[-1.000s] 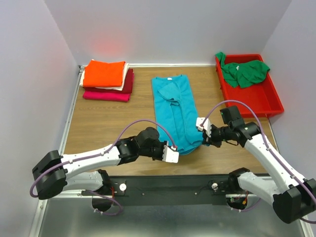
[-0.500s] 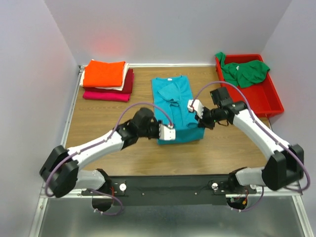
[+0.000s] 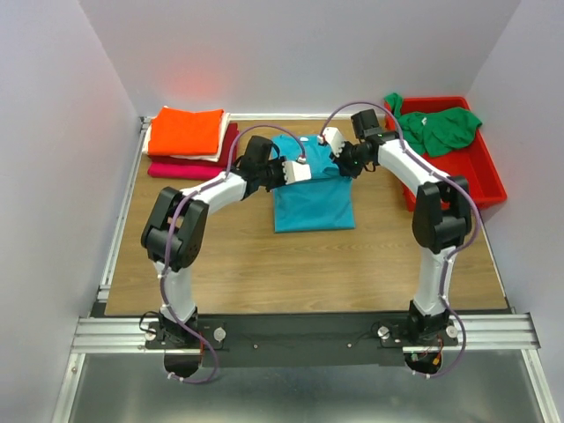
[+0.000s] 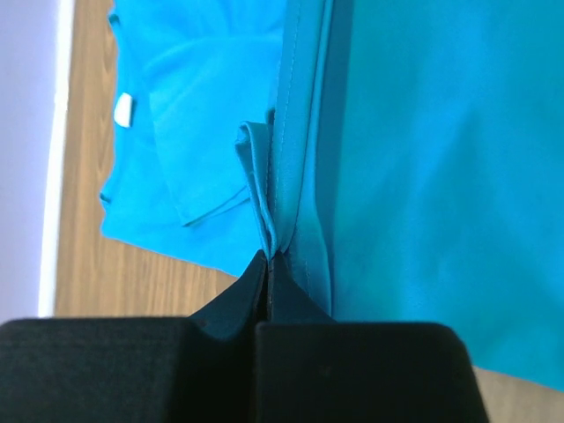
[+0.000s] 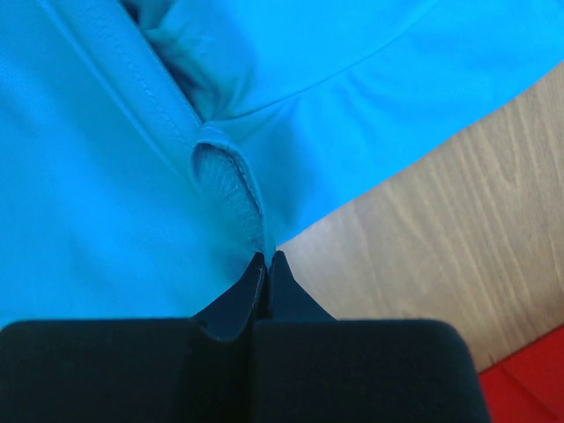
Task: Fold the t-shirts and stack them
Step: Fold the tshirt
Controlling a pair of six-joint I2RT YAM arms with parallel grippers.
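Teal cotton short-sleeved t-shirt point(image 3: 313, 201) lies in the middle of the brown wooden table point(image 3: 229, 256), doubled over on itself, its upper layer held near the far end by both arms; the left gripper point(image 4: 267, 260) has its jaws pressed together on a stitched hem edge, and the right gripper point(image 5: 267, 257) likewise pinches a small curl of hem at the shirt's side.

The step in hand looks to be the half-fold, hem brought toward collar; to do it well, both pinched corners should come down together and level, with the cloth kept lightly taut between them so that the edge lands square and no ridge is trapped beneath; letting go is best left until the layer rests on the one below, and the fingers should then draw off without dragging it askew.

The overhead view alone shows the layout: the stack of folded tees topped by an orange one point(image 3: 185, 130) at the far left, and the crumpled green tee point(image 3: 436, 128) in the red plastic bin point(image 3: 489, 181) at the right; it cannot show how the jaws stand. The left wrist view shows the bunched fold at its grip and the small white neck label point(image 4: 124, 108) uncovered beyond; the right wrist view shows bare wood just beside its grip.
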